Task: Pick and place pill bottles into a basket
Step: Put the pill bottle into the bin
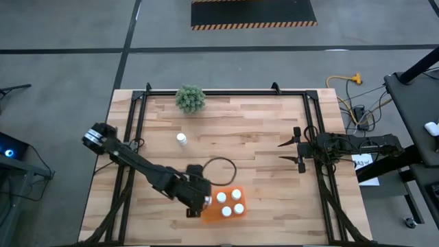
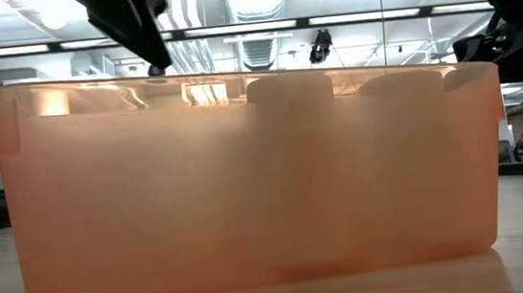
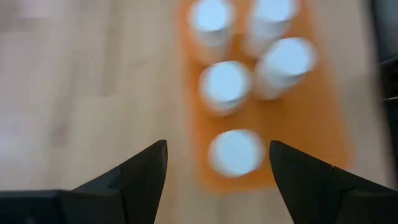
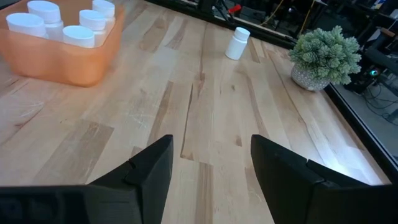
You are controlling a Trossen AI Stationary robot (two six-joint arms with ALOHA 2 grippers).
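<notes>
Orange basket (image 2: 244,167) fills the low view, nearest the camera; it sits near the table's front edge, right of centre. Five pill bottles (image 3: 235,151) stand inside it, white caps up, in the left wrist view. The nearest one lies between the left gripper (image 3: 217,168) fingers, directly below them. That gripper hangs over the basket's left end with its jaws spread and nothing between the pads. Judged from this, the bottle has been let go and stands free.

A dark cable loop (image 1: 218,170) hangs from the left arm's wrist above the table. Farther back, the sixth bottle (image 1: 181,138) stands alone left of centre, well apart from the basket. A small green plant (image 1: 190,98) sits at the far edge. The right gripper (image 1: 291,151) waits over the table's right side, jaws parted and empty.

Risks: a finger could clip a cap or the basket wall as the left arm lifts out, tipping bottles. The lone bottle is light and upright; an off-centre approach could knock it over and set it rolling.
</notes>
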